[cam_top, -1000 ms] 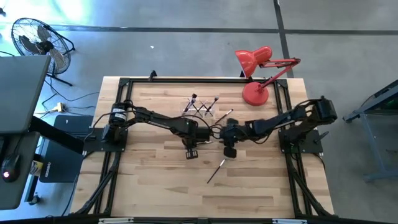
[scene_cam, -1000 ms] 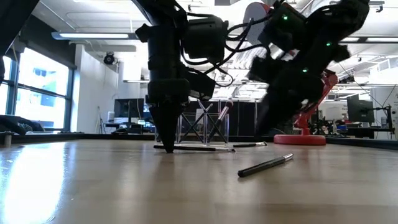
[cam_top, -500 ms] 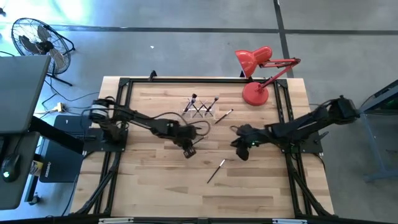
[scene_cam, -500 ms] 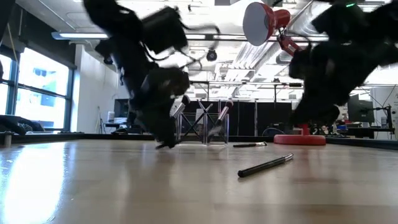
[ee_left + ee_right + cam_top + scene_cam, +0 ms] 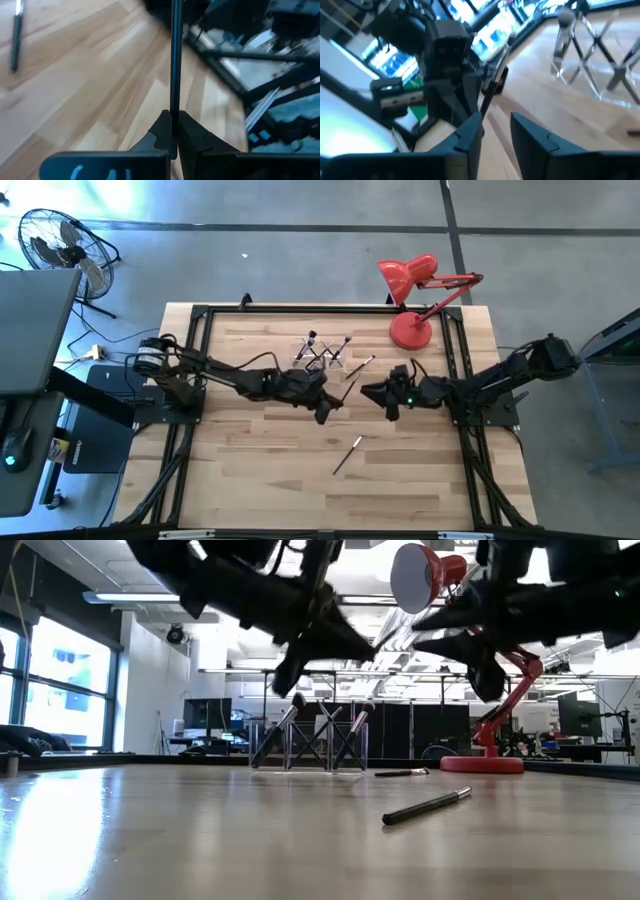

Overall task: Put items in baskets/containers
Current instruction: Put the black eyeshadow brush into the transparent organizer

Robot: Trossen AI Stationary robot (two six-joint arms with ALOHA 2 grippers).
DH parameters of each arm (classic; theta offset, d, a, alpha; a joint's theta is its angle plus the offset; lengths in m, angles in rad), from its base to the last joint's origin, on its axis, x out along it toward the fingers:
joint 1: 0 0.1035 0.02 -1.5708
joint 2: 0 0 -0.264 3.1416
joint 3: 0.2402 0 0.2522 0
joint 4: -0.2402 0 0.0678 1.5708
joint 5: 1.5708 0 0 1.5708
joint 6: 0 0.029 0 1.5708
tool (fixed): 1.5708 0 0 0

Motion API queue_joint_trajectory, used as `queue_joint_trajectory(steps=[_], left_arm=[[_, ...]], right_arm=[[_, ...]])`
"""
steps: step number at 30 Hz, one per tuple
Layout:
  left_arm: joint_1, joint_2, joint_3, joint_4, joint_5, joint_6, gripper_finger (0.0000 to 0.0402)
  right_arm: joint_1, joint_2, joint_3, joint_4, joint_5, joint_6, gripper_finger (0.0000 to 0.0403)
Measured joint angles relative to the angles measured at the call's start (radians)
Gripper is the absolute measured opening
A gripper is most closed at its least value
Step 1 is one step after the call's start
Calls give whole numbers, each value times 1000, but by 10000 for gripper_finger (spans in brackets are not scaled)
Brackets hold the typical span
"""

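Brushes are what we see on the wooden table. The left gripper is up in the air near the middle of the table, and its jaws are squeezed tight on a thin dark brush. In the left wrist view, the held brush sticks straight out from between the two fingers.

The right gripper is also up in the air, close by and facing the left one. In the right wrist view we see a gap between its fingers, and nothing sits in that gap, so it is let go and holds nothing.

The clear holder stands toward the far side of the table, just past both grippers. A few brushes lean in it, crossing each other like sticks. One more brush lies flat on the table just beside the holder. Another loose brush lies alone, closer to the near edge.

A red desk lamp stands at the far right corner. A fan sits on the floor off to the left.
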Motion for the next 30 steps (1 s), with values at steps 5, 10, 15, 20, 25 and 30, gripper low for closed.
queue_joint_trajectory(steps=[5,10,15,20,25,30], left_arm=[[0,0,45,8,-3,-37,7],[0,-1,83,9,-4,-42,7],[0,-1,108,10,0,-43,6],[0,-2,119,15,4,-46,6],[0,-2,119,14,3,-46,6],[0,-2,119,14,3,-46,6]], right_arm=[[0,0,51,20,18,14,133],[-5,0,84,21,17,15,146],[-25,0,111,22,18,29,145],[-38,0,136,32,15,31,145],[-39,0,143,44,14,33,141],[-39,0,143,45,22,10,94]])
